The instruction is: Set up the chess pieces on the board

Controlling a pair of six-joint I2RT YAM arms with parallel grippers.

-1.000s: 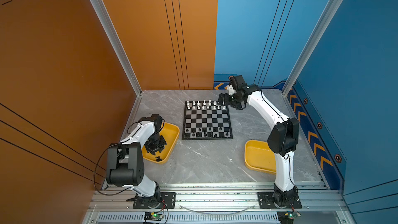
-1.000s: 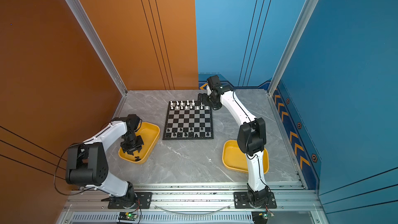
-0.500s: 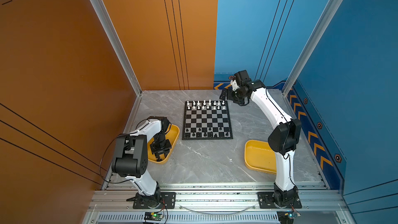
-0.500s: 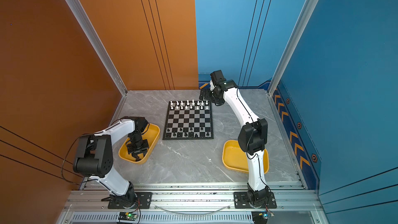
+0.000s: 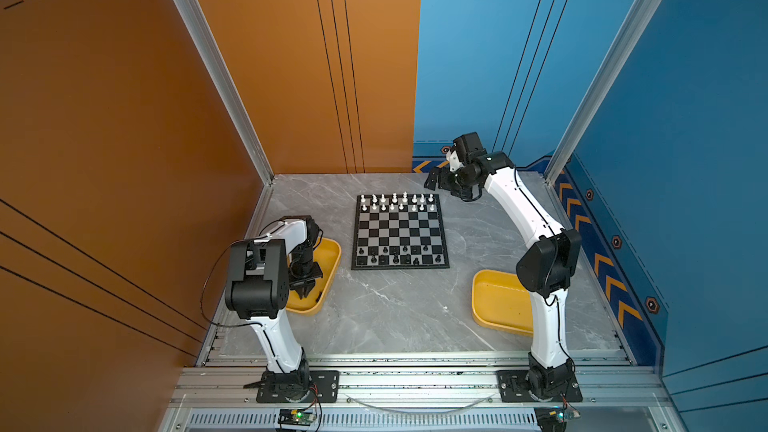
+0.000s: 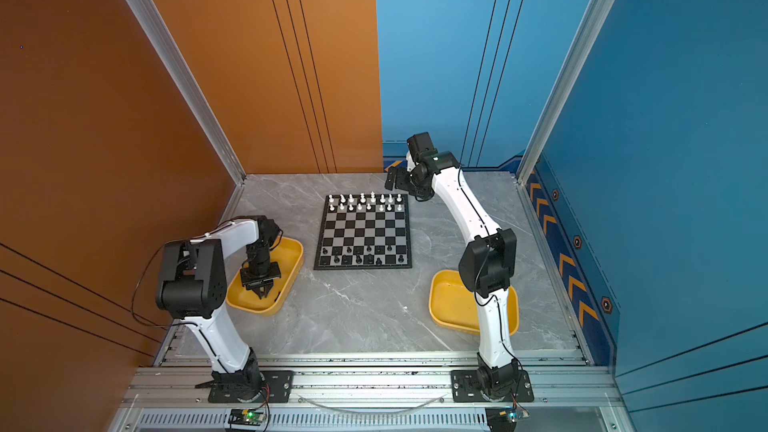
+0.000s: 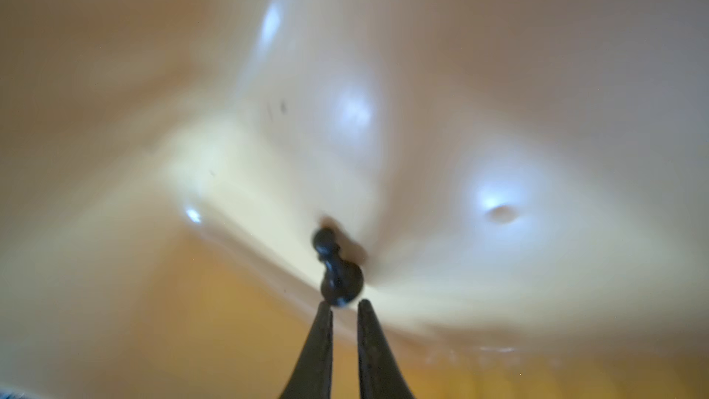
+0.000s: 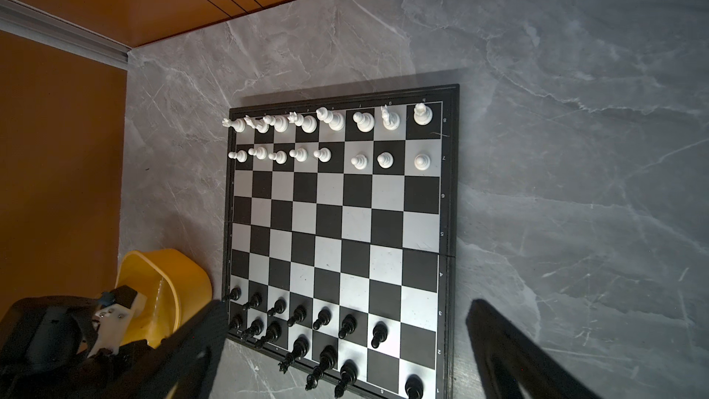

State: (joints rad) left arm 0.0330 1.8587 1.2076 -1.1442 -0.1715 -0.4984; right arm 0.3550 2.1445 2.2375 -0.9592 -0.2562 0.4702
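In a top view, the left gripper (image 5: 306, 292) points down into the left yellow tray (image 5: 328, 263), well apart from the board (image 5: 400, 231). The right gripper (image 5: 434, 180) hangs beyond the board's far right corner.

Left wrist view: the fingertips (image 7: 320, 339) stand narrow. A black pawn (image 7: 340, 282) lies at their ends; whether it is gripped is unclear.

Right wrist view: the jaws are spread wide, with the black chess pieces (image 8: 322, 318) on the board between them.

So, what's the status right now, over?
Left jaws nearly closed at black pawn in yellow tray, grip unclear. Right jaws wide open beside board. Black side incomplete. Tray-to-board path clear.
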